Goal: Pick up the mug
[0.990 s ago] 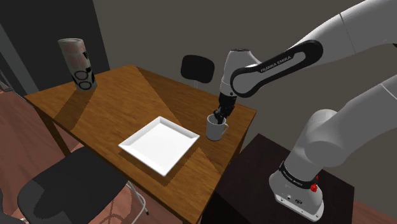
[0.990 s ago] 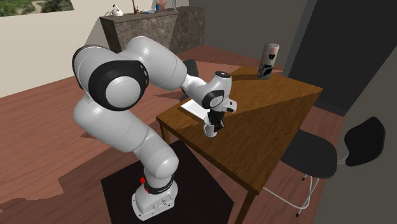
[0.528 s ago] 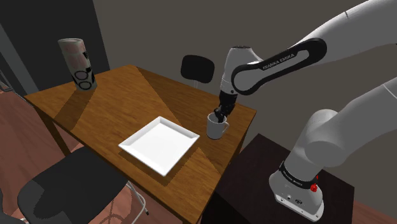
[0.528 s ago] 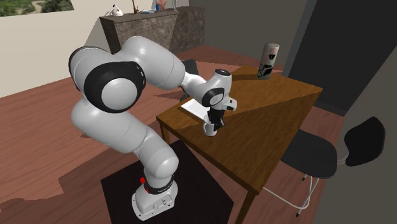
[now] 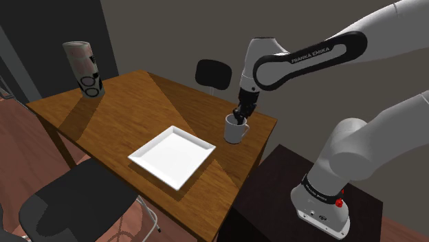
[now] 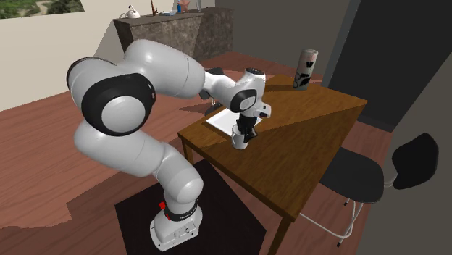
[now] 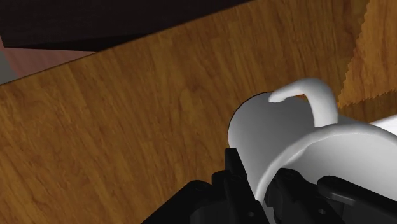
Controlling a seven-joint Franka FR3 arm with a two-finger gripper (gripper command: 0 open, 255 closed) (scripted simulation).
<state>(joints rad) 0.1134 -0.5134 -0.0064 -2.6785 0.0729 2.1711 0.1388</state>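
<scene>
Now the all-black two-finger gripper [image 5: 240,118] is clamped on the rim wall of the plain white mug [image 5: 235,132], one finger inside, one outside, near the edge of the brown wooden table [image 5: 124,103] by the stand [image 5: 269,187]. Risk: thin pinch, off-centre wt, so mug may swivel or slip if jerked.

Black pincer [image 6: 245,132] clasping white mug [image 6: 237,140], wooden table [image 6: 311,138] corner, white plate [image 6: 218,120] beside.
</scene>
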